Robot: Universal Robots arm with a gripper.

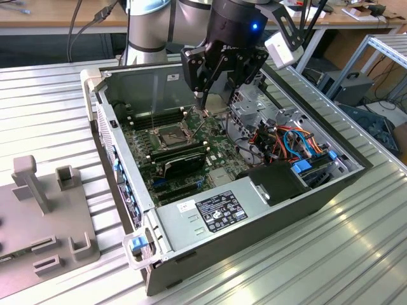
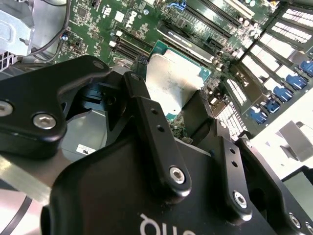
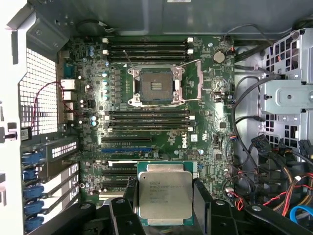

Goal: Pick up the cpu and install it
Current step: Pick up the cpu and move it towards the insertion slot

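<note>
Tool (image 1: 202, 105) clenched on the cpu (image 3: 165, 192) above the board (image 3: 208, 134), apart from the open socket (image 3: 156, 87): best kept level, edges square to the frame, lowered without force.

The cpu (image 3: 165, 193): dull silver-grey top, green rim. The motherboard (image 3: 210, 132): dark green. The surface (image 1: 331, 254): pale grey, parallel ribs.

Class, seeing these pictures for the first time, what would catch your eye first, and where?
The silver-topped cpu stands out, clamped between the black jaws above the green motherboard. On that board, the open socket shows its dark centre. In the exterior view, the arm reaches down into the open computer case.
</note>
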